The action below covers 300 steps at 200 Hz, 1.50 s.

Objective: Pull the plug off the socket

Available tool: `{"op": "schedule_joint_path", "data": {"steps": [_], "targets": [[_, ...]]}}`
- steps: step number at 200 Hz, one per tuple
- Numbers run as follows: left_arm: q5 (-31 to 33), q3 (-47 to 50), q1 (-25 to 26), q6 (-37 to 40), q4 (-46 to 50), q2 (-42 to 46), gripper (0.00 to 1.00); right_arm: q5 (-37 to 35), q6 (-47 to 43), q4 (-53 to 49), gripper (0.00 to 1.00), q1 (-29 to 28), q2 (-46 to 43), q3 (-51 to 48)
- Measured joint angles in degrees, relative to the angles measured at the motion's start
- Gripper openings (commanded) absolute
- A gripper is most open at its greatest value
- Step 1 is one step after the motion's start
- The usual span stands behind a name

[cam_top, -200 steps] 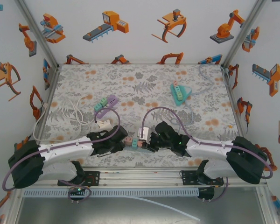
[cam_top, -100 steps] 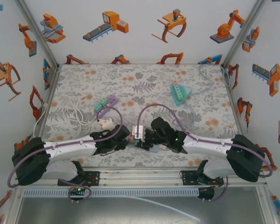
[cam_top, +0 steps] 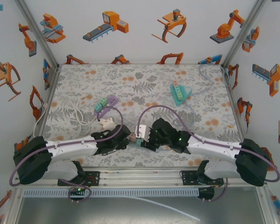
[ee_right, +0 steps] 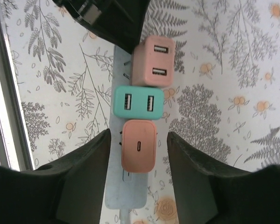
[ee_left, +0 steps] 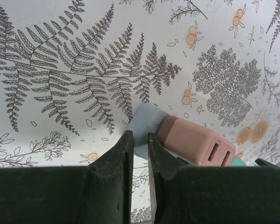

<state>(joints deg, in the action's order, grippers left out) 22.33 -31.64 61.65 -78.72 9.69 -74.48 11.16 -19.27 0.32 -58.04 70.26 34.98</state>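
Station report, remote operator.

1. Task item. The power strip (ee_right: 126, 191), pale grey-blue, lies at the near edge of the bench (cam_top: 144, 79), about midway along it, between the two arms. I treat it as the holder under inspection. It carries three plugs in a row: a pink two-port plug (ee_right: 153, 60) at the end nearest the left arm, a teal two-port plug (ee_right: 138, 102) in the middle, and a salmon single-port plug (ee_right: 138, 145) toward the cable end. All three are on the strip. Short lengths of prong show between the strip and the bodies of the pink and salmon plugs.

2. Left gripper (ee_left: 139, 137). It is clenched on the end of the power strip, just beside the pink plug, with the fingers almost together.

3. Right gripper (ee_right: 137, 135). It is released. Its fingers straddle the salmon plug, one on each side. I see a bare gap on both sides, so the fingers are not touching the plug.

4. Other items. A teal strip (cam_top: 177, 93) lies toward the far right corner. A purple-and-green strip (cam_top: 106, 103) lies left of the bench centre. A white cable (cam_top: 77, 114) is looped along the left edge. All are well apart from both grippers.
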Motion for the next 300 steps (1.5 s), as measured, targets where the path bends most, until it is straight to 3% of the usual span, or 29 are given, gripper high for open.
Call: {"op": "schedule_joint_path", "data": {"steps": [36,59,73,161,205,242,273,300], "targets": [[0.5,0.0,0.3,0.0,-0.1,-0.1,0.18,-0.6,2.2,-2.5,0.3,0.0,6.5,4.4],[0.8,0.0,0.4,0.0,-0.1,-0.1,0.18,-0.7,3.0,-4.2,0.14,0.1,7.5,5.9],[0.9,0.0,0.5,-0.1,-0.1,-0.1,0.18,-0.6,3.0,-4.8,0.1,0.2,7.6,6.3],[1.9,-0.9,0.5,-0.4,-3.6,-3.0,0.17,-0.5,9.0,-11.1,0.01,1.7,7.7,9.2],[-0.8,0.6,-0.2,-2.2,-11.6,-5.1,0.16,-8.3,8.0,-19.8,0.0,-0.2,8.0,13.6],[-1.4,0.6,-0.2,-2.5,-14.3,-6.4,0.15,-8.5,8.5,-18.6,0.0,-0.2,5.7,11.3],[-1.4,0.9,-0.1,-0.6,-13.2,-4.8,0.3,-4.7,7.6,-13.3,0.0,1.4,3.8,7.4],[-2.3,3.4,0.4,2.5,-4.8,2.5,0.44,-1.6,6.8,-9.6,0.0,2.1,5.2,6.1]]}}
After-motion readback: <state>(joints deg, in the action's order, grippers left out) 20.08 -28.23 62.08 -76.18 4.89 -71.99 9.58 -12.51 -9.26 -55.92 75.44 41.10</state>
